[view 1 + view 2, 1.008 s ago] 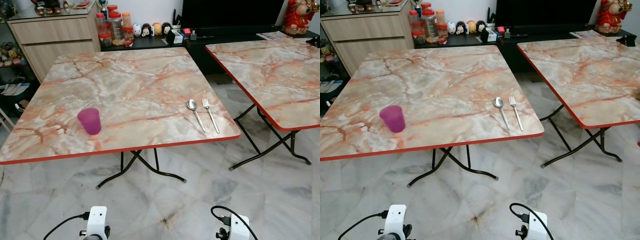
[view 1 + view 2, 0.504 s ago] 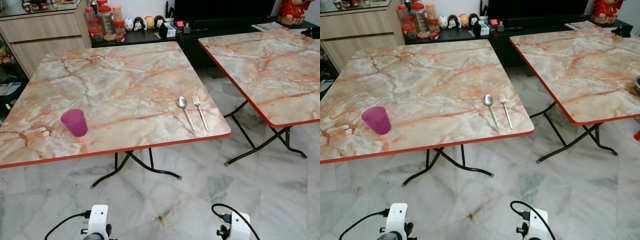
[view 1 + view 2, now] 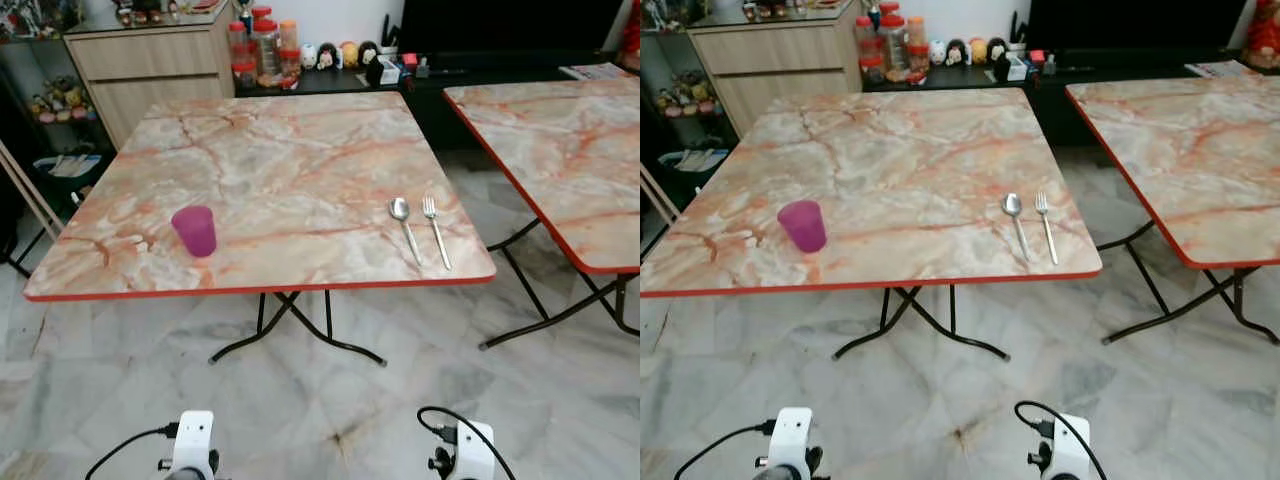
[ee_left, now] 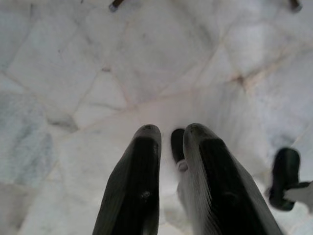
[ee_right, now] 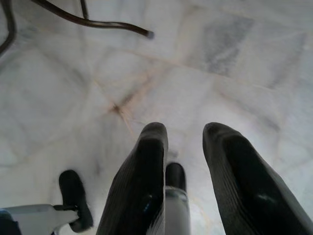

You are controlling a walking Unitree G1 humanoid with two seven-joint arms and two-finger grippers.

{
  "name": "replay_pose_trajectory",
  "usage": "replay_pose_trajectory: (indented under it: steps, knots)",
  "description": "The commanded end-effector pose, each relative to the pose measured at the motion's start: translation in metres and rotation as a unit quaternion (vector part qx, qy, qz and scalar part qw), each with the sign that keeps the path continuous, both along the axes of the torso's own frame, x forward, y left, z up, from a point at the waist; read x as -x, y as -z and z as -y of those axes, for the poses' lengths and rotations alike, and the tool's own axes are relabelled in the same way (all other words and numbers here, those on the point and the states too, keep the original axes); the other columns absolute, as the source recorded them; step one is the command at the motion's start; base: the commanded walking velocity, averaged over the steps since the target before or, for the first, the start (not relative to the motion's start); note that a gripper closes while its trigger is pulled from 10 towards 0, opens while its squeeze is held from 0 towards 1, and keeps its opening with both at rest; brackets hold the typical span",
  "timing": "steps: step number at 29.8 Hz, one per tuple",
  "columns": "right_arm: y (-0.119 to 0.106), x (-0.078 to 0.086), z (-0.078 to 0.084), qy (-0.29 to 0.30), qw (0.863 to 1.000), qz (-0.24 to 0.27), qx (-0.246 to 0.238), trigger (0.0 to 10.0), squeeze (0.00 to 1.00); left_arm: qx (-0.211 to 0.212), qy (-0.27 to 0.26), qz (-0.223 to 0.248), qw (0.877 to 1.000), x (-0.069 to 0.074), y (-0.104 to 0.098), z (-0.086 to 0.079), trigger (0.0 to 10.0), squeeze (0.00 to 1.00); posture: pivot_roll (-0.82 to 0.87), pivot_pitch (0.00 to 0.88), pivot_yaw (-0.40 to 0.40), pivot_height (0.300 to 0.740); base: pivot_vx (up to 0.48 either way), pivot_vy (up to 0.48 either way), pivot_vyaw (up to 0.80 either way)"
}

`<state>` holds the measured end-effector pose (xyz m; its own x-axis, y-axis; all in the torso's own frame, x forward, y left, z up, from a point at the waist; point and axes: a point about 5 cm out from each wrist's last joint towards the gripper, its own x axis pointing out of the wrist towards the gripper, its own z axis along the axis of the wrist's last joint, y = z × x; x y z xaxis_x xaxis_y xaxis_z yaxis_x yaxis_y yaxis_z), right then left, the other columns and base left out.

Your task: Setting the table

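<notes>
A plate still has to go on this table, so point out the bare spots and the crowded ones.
On the near table, the widest bare patch lies between the purple cup and the spoon, reaching back to the far edge. The near right corner is crowded: the fork lies just beside the spoon.

Red-lidded jars [image 3: 262, 45] and figurines [image 3: 335, 55] (small) line the dark shelf [image 3: 480, 72].

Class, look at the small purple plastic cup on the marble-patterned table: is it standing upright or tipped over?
Upright. The small purple plastic cup stands on its base on the marble-patterned table, open rim facing up.
</notes>
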<state>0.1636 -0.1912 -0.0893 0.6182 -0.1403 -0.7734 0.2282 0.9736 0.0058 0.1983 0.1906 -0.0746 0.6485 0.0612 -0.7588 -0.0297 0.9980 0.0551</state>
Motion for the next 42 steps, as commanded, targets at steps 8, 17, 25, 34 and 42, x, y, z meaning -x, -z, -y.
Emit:
replay_pose_trajectory:
  steps: [8,17,25,34,42]
  knots:
    - [-0.0016,-0.0034,0.0,0.007,1.0,0.007,-0.003,10.0,0.0,-0.005,0.0,-0.002,1.0,0.0011,0.0004,-0.001,10.0,0.0,-0.04,0.0,0.018,0.74,0.262,0.0,0.3]
    - [-0.002,-0.0043,-0.0003,0.0,1.0,0.008,0.001,10.0,0.0,-0.004,-0.001,-0.002,1.0,0.0014,0.0006,-0.0011,10.0,0.0,-0.04,0.0,0.016,0.74,0.263,0.0,0.48]
    - [-0.0023,-0.0047,0.0,0.003,1.0,0.01,0.0,10.0,0.0,-0.003,-0.001,-0.002,1.0,0.0018,0.0008,-0.0012,10.0,0.0,-0.04,0.0,0.017,0.74,0.264,0.0,0.1]
    - [-0.002,-0.0041,0.0004,0.004,1.0,0.009,-0.001,10.0,0.0,-0.003,-0.001,-0.001,1.0,0.0017,0.0007,-0.0009,10.0,0.0,-0.04,0.0,0.017,0.74,0.144,0.0,0.0]
    - [-0.0019,-0.0034,0.0013,0.005,1.0,0.01,0.0,10.0,0.0,0.002,0.0,-0.002,1.0,0.0021,0.0011,0.0007,10.0,0.0,-0.04,0.0,0.014,0.74,0.0,0.0,0.0]
